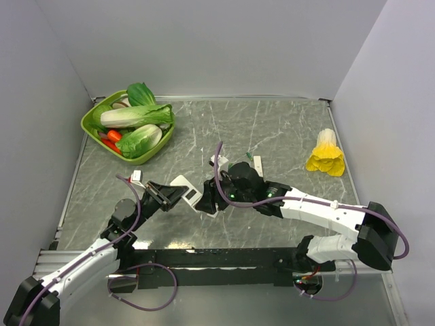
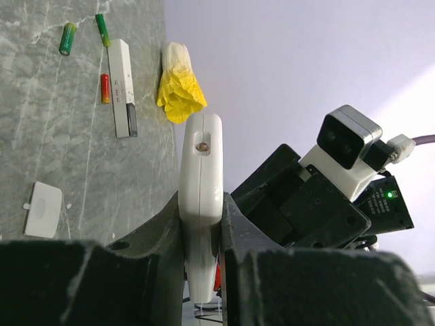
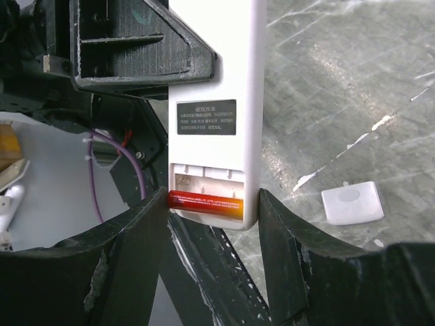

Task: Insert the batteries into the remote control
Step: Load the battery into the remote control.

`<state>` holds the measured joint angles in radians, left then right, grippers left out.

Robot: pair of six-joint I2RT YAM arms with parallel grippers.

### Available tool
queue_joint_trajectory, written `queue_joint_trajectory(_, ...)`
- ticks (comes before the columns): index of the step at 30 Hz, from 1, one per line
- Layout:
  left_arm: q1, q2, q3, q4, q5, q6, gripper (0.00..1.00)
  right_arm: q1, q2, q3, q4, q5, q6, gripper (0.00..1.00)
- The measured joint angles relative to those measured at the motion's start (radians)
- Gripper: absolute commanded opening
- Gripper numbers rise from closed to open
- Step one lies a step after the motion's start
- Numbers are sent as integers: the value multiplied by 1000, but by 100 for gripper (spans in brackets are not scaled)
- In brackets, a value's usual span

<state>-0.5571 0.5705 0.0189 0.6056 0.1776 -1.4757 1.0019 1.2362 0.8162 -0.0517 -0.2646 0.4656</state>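
– Remote control (image 1: 187, 191): location?
– Centre of the top view, held above the table (image 1: 272, 129). Clamped on edge in the left gripper (image 2: 201, 212), one finger on each broad face. In the right wrist view its white back with a dark label faces the camera, and the battery bay at its lower end is uncovered.

– Batteries?
– First battery (image 3: 204, 202): orange-red, lying crosswise in the lower slot of the bay; the slot above it is bare. Second battery (image 2: 105, 89): upper left of the left wrist view, flat on the table, just beside and parallel to a white-and-black bar (image 2: 122, 88).

– Right gripper (image 3: 213, 204)?
– Jaws partway apart, straddling the bay end of the handset. Its fingers (image 3: 136, 251) sit close against the two long edges. Whether they pinch it, I cannot tell.

– Sundries?
– White cover plate (image 3: 350, 202): flat on the table, right of the handset in the right wrist view.
– Two green pieces (image 2: 67, 39): top left of the left wrist view, near the bar's far end.
– Yellow toy vegetable (image 1: 326, 155): right side of the top view.
– Green basket (image 1: 86, 123) of toy greens: upper left of the top view.
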Motion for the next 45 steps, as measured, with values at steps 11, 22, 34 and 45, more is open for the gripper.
queue_joint_trajectory(11,4,-32,-5,-5,-15,2,1,-14,7,-4,33,-43,-55,33)
queue_joint_trajectory(22,4,-54,-5,-76,-18,16,1,-14,55,3,24,-67,-130,43)
queue_joint_trajectory(34,4,-1,-4,-66,-5,19,1,-27,95,8,21,-135,-200,67)
queue_joint_trajectory(45,3,-4,-4,-28,72,14,1,-27,103,8,51,-235,-243,73)
